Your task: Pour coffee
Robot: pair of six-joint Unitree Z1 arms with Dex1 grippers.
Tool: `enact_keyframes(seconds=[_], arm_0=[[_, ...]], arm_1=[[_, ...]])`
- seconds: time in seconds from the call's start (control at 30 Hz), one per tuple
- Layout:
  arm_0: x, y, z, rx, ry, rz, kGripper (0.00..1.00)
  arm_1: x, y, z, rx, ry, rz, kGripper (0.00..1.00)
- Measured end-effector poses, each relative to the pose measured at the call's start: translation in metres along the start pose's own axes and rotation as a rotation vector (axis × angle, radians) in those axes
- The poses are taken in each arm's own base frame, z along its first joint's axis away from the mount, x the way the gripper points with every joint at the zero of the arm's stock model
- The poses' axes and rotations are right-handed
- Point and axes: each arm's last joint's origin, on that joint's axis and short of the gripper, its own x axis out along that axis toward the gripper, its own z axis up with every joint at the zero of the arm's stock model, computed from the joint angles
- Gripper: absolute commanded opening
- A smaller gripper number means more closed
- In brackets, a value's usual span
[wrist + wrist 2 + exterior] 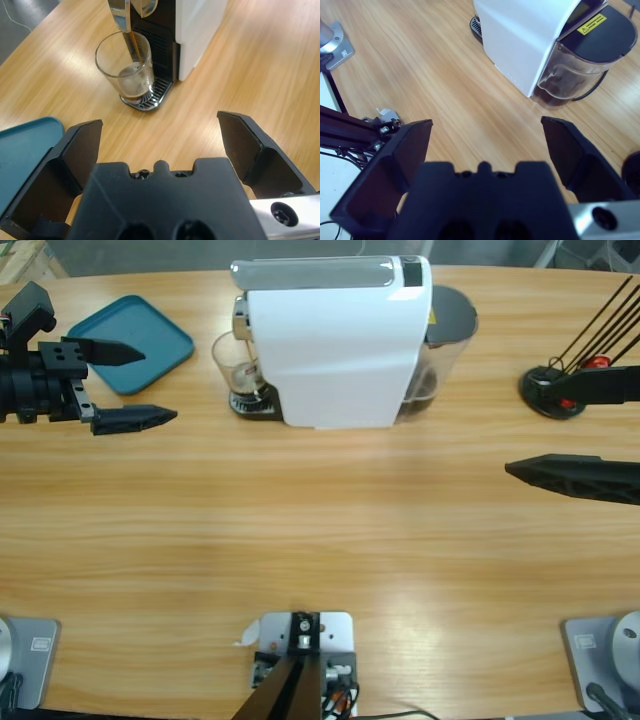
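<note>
While dark brown coffee [134, 92] lay shallow in the small clear glass tumbler [125, 67] under the white coffee machine's [335, 345] spout, both black grippers, left [125, 386] and right [487, 145], were held released, grasping nothing.

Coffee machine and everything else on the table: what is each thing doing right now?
Coffee machine: upright, a thin stream running from its spout.
Glass: upright on the drip tray, a little coffee at the bottom.
Water tank: on the machine's back, lid on.
Teal tray: flat on the table, its visible part bare.
Left gripper: open, holding nothing.
Right gripper: open, holding nothing.
</note>
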Motion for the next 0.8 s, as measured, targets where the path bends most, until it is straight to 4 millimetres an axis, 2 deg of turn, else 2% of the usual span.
enact_keyframes(seconds=[0.8], arm_0=[[-0.0001, 0.0006, -0.0003, -0.001, 0.002, 0.006, 1.000]], arm_1=[[0.0019, -0.0001, -0.0037, 0.004, 0.012, 0.001, 1.000]])
